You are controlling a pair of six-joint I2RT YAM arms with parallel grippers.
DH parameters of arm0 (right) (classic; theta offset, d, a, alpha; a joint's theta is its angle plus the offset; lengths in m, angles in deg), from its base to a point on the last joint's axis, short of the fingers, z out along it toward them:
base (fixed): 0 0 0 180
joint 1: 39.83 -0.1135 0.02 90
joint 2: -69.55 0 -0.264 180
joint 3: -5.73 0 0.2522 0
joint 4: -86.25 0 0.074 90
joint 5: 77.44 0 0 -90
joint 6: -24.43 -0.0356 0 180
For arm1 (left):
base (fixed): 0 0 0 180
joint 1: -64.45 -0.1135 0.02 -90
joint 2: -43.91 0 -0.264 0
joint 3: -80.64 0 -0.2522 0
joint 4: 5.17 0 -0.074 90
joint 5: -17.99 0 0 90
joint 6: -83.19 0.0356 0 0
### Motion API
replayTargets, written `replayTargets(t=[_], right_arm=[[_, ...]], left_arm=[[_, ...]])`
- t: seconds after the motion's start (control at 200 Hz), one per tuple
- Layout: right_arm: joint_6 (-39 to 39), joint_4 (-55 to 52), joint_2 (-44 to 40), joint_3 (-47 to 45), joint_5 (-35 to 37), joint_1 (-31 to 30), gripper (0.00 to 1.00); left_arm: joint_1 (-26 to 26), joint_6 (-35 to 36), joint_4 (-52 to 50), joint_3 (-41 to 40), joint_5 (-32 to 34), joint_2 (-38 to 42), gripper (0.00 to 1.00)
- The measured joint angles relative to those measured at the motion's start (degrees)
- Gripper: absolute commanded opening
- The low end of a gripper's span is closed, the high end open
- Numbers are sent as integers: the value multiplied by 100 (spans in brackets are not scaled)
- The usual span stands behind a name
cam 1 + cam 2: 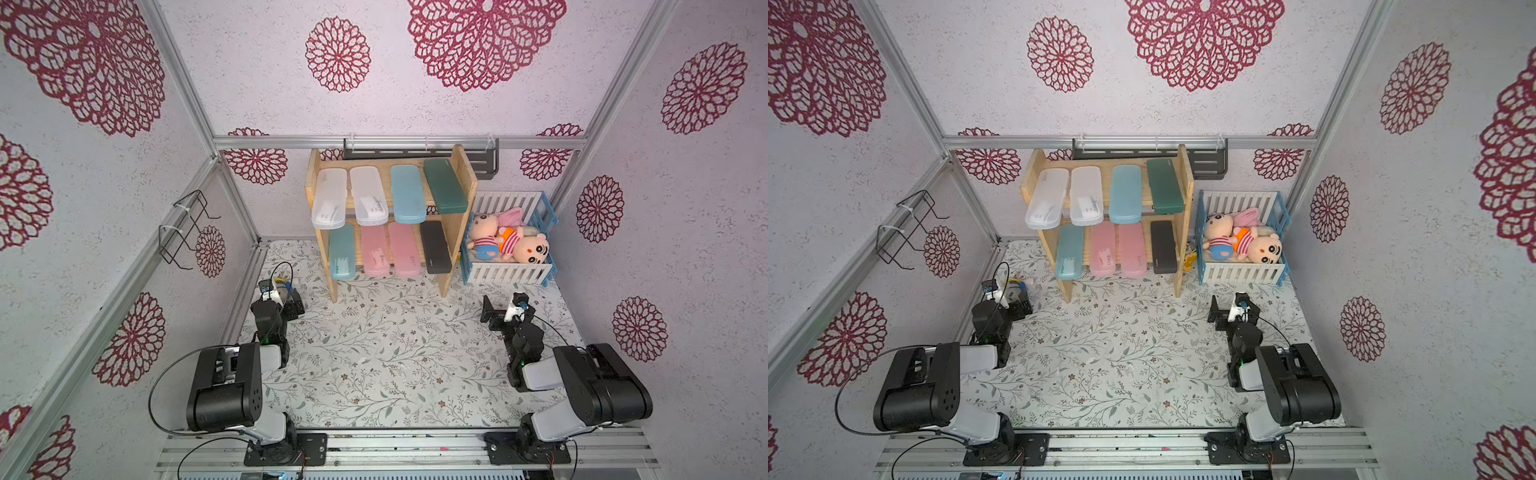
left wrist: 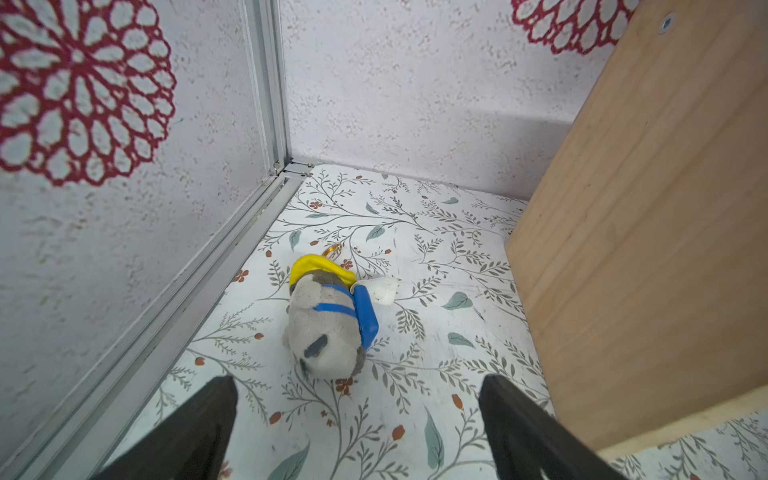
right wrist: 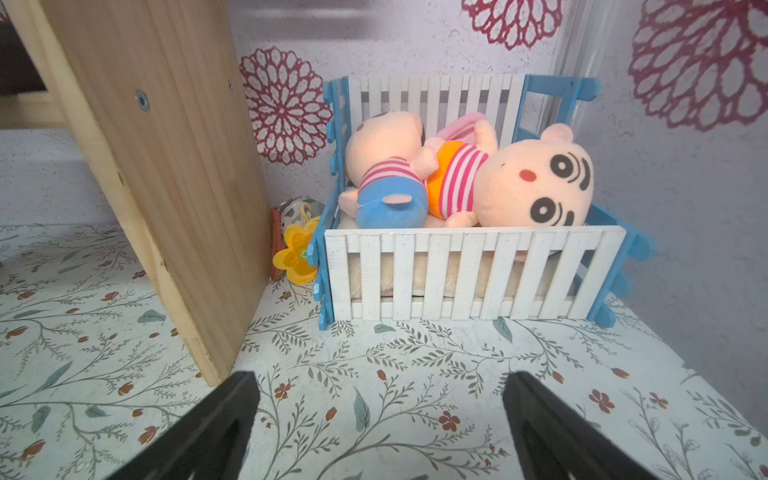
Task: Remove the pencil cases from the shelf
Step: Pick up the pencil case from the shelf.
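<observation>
Both wrist views crop the grippers to dark fingertips (image 2: 208,415). Left gripper (image 2: 357,388) and right gripper (image 3: 382,380): fingers spread wide, nothing between them, each over the floral table (image 1: 374,353) short of the shelf's front legs. Small grey plush toy (image 2: 324,324) lies ahead of the left gripper toward the table's far-left corner, largely hidden behind that wrist in both top views. Walls: pale textured panels, red medallions, aluminium frame. Shelf (image 1: 459,232) stands mid far edge, and all eight pencil cases (image 1: 1125,199) are on it. Lower tier holds the lower light blue case (image 1: 342,253), left pink case (image 1: 375,251), right pink case (image 1: 403,249) and black case (image 1: 435,247), their far ends hidden under the upper board. Upper tier holds the left frosted white case (image 1: 329,197), right frosted white case (image 1: 368,194), upper light blue case (image 1: 407,193) and dark green case (image 1: 445,185). Slatted crate (image 1: 507,274) in the far-right corner, just beside the shelf, holds plush dolls (image 1: 528,249). Yellow flower-shaped piece (image 3: 297,249) sits half hidden in the gap between them. Dark wall rack (image 1: 484,160) behind the shelf is partly covered.
</observation>
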Motion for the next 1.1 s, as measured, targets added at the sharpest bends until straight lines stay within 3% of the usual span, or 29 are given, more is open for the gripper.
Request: replayTargets(t=[1.101], right_arm=[[0,0,0,0,-2,-7,99]], left_arm=[[0,-20,-26,0,66,17,97]])
